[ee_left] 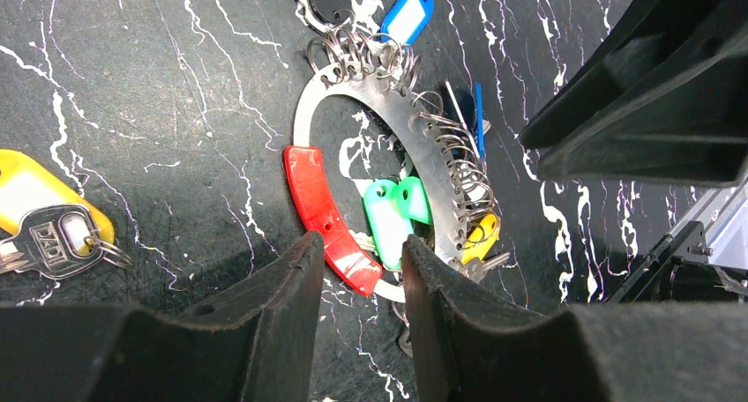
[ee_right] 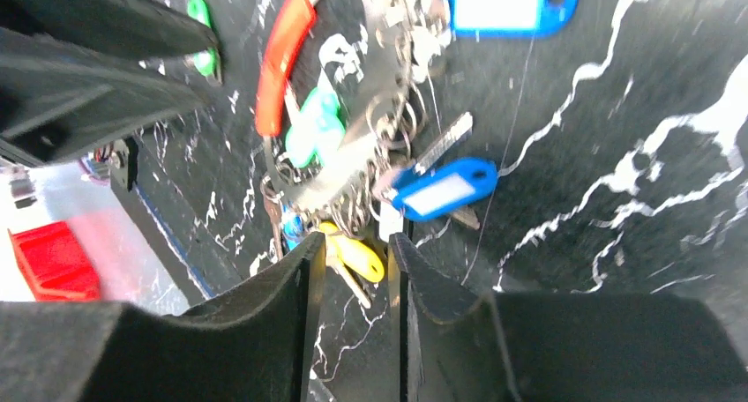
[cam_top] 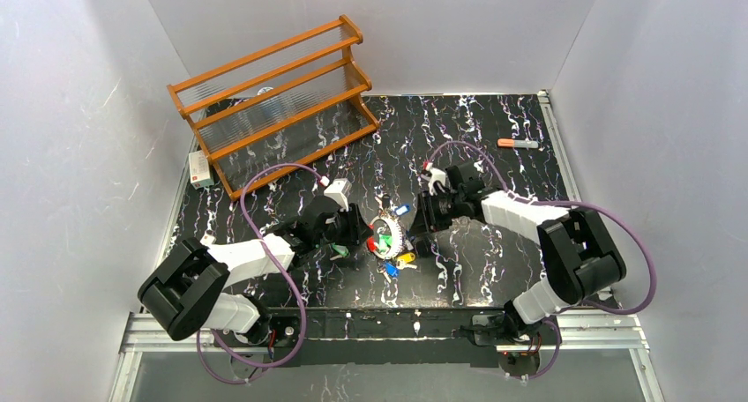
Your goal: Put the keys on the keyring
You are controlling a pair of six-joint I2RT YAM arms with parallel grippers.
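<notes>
Overhead, the keys [cam_top: 394, 263] are too small for me to count. My right wrist view is smeared, its twelve-o'clock blue tag [ee_right: 507, 1] cropped. Left wrist: the yellow-tagged key [ee_left: 53, 230] at nine o'clock looks cropped too.

Black-jointed, white-linked arms [cam_top: 251, 256] carry looping purple cables [cam_top: 280, 166]; jaws matte black.

Keyring [cam_top: 385, 233] hemmed in: left gripper [cam_top: 360, 236] at its left, right gripper [cam_top: 416, 227] at its right. Keys [cam_top: 397, 264] crowd its near side. Beyond far side: black-tagged key, blue tag close by.
</notes>
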